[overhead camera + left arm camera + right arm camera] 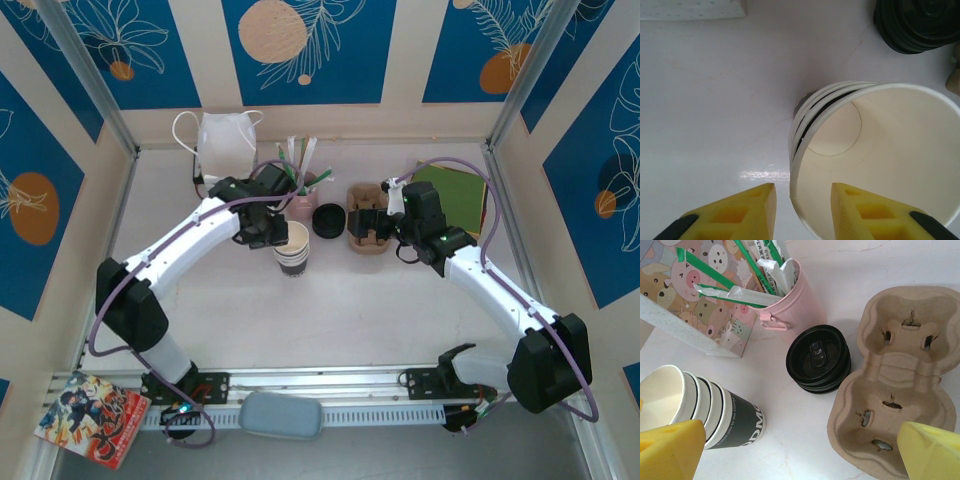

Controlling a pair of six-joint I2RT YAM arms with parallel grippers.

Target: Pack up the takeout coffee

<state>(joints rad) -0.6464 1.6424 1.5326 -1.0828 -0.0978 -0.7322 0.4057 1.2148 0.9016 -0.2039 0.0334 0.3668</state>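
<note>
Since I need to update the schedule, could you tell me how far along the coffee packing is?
Nothing looks done: the cup carrier is empty, the black lids stacked. In hand: the left pincer straddles the rim of the top cup in the nested stack, not yet gripping. Remaining: lidding and packing.

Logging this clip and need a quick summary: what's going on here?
The left gripper is down at the stack of paper cups. Its jaws straddle the top cup's rim, one finger inside and one outside, not clamped on it yet. The right gripper hovers open above the cardboard cup carrier, holding nothing. A stack of black lids sits between cups and carrier. No cup has a lid on, and the white paper bag stands at the back.
</note>
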